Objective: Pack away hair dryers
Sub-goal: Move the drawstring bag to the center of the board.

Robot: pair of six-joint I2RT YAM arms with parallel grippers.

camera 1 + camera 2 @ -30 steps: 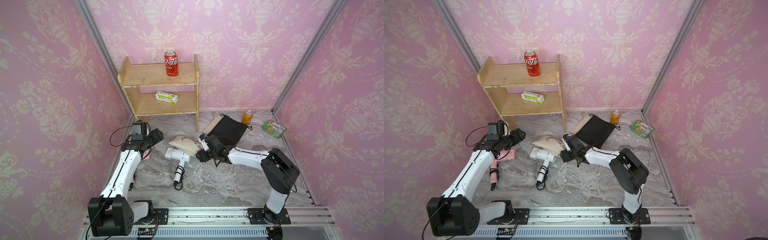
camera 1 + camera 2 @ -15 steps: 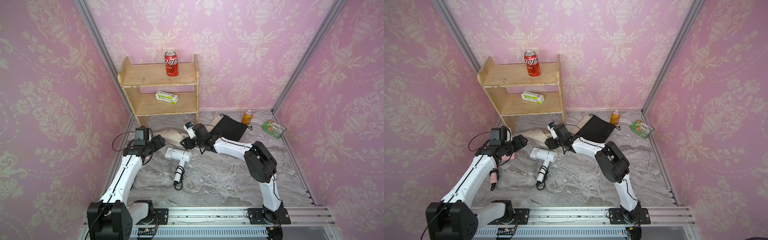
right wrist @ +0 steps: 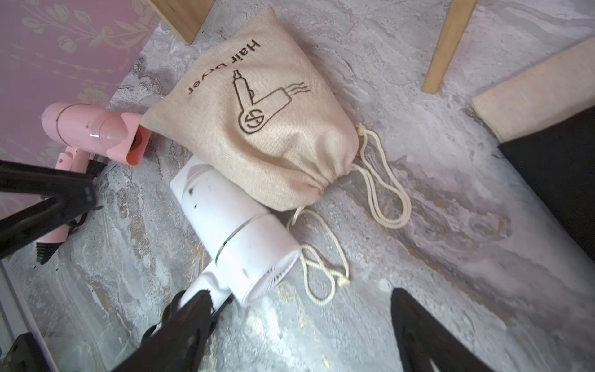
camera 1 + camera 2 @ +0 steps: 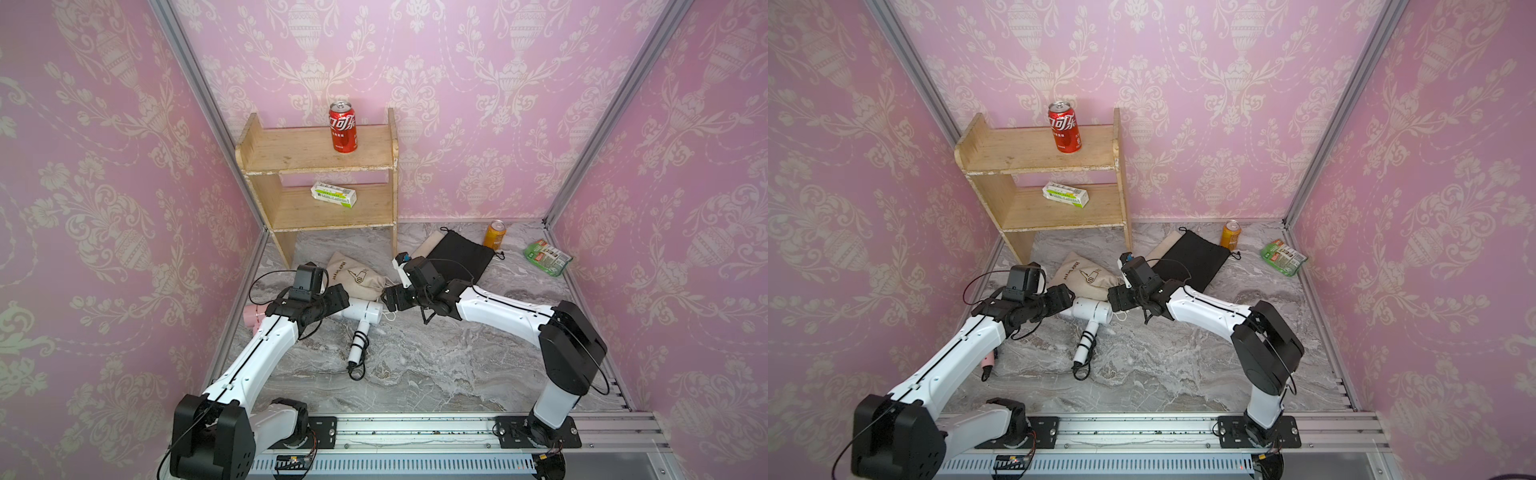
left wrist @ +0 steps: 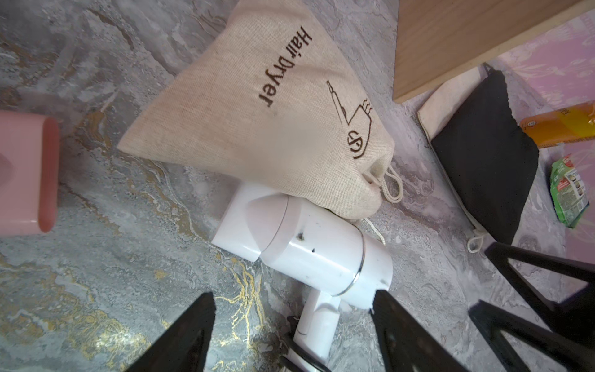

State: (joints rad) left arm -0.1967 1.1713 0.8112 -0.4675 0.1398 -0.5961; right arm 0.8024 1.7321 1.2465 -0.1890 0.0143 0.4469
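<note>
Marbled grey surface (image 4: 436, 361), enclosed by pink-papered walls. White hair dryer (image 4: 365, 311) lies on it between the two arms. Its barrel touches the cinched beige pouch (image 4: 357, 276) printed "Hair Dryer", and a black cord is wrapped around its handle. Pink hair dryer (image 3: 90, 132) lies beside the left wall with its nozzle at the pouch's corner — largely hidden behind the left arm in both top views. Left fingers (image 5: 186, 335) are spread wide, gripping nothing, near the white barrel's nozzle end. Right fingers (image 3: 421, 338) are spread wide and empty — near its grille end. Black pouch (image 4: 457, 257) lies flat further back. Wooden shelf (image 4: 291, 153) carries a red can (image 4: 343, 126).
</note>
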